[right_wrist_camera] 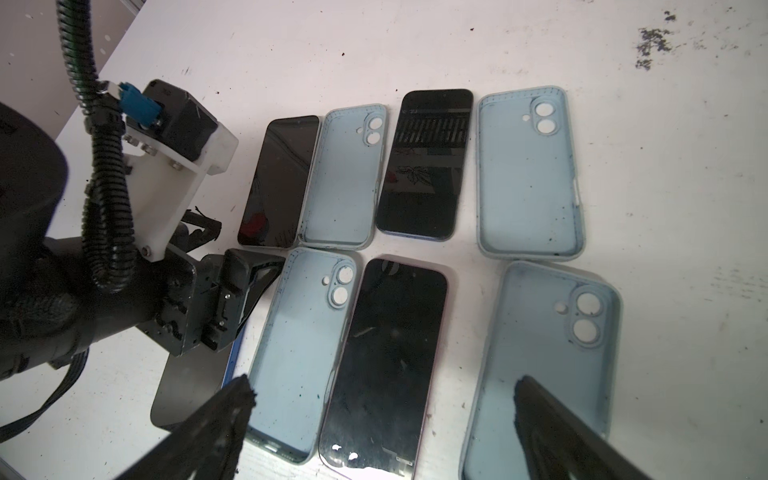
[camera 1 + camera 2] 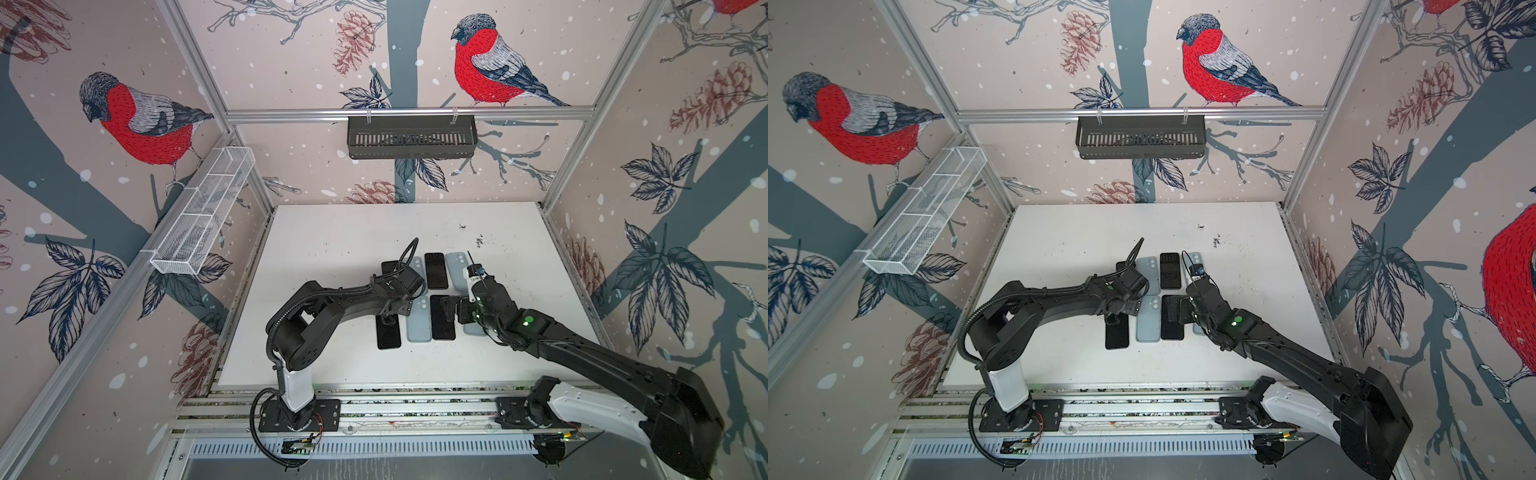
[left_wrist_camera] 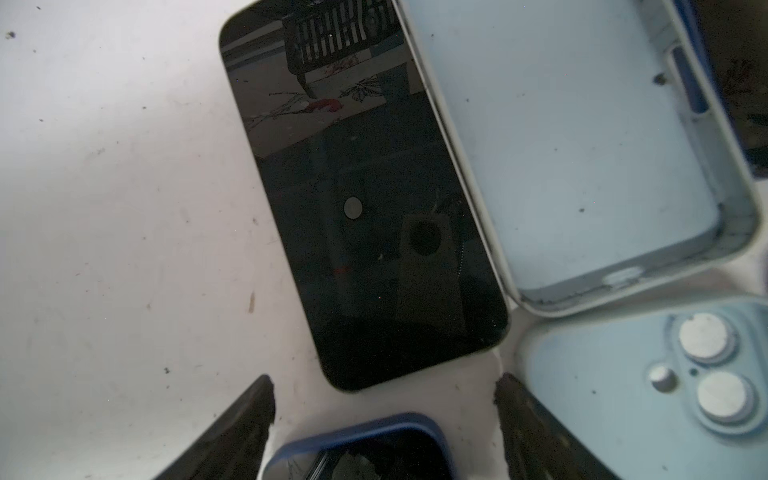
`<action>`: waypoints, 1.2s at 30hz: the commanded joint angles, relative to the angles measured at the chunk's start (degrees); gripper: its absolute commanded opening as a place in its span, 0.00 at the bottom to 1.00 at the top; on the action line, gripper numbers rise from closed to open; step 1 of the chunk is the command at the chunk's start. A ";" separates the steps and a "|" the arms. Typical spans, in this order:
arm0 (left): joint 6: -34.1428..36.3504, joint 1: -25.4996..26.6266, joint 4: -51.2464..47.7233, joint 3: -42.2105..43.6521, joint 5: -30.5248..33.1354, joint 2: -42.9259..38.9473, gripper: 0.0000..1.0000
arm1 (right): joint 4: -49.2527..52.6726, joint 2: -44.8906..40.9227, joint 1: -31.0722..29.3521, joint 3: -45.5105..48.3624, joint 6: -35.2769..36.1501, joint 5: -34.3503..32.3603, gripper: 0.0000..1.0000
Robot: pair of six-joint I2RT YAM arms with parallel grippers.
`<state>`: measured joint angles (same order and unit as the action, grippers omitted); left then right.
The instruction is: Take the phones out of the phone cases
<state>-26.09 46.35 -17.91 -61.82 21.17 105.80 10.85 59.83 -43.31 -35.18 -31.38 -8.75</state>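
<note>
Near edge of tabletop (image 2: 332, 232) first.

Blue-rimmed phone (image 3: 374, 453) flat, screen up, leftmost in the near row. Long axis running from near edge to far edge.

Left gripper (image 3: 385, 388) directly above its far end, fingers spread to either side of the short edge, pinching nothing. Clearly the nearer arm for this one.

Cannot tell whether the blue rim is a case or the handset's own frame. Judged the likeliest piece left to strip, the other handsets looking bare.

Rightward along the near row, all parallel and just beside one another:
- empty pale blue case (image 1: 299, 353)
- bare black phone (image 1: 386, 365)
- second empty case (image 1: 540, 374)

Right gripper (image 1: 384, 382) above the bare black phone, fingers wide apart, holding nothing.

Far row close behind, same alignment:
- far-left phone (image 1: 278, 183)
- far-left case (image 1: 345, 174)
- far-right phone (image 1: 424, 166)
- far-right case (image 1: 528, 174)

Surface white, hard, scuffed, with dark specks toward the far right corner. Probably slick under a flat handset, so some risk of sliding rather than lifting.

Room:
- open tabletop toward the left edge
- crowded on the right by the neighbouring case
- little gap to the row behind

Beyond the tabletop: white wire basket (image 2: 203, 212) on the left wall, black slotted basket (image 2: 411, 137) on the back rail.
</note>
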 commanded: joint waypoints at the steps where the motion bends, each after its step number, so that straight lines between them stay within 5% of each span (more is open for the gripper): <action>1: -0.48 0.01 0.25 -0.48 0.25 1.07 0.83 | -0.01 -0.90 0.38 0.37 -0.22 0.16 0.99; 23: -0.81 -1.81 1.60 -0.48 4.02 2.73 0.82 | -0.96 -2.49 2.00 2.92 -0.62 1.46 0.99; 36: -1.30 -0.97 6.51 2.07 1.27 -9.91 0.88 | -1.08 -2.84 5.83 2.40 1.16 2.26 0.99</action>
<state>-27.03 45.15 -13.54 -59.94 23.40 99.66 10.63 57.47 -38.76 -32.29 -31.42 -6.79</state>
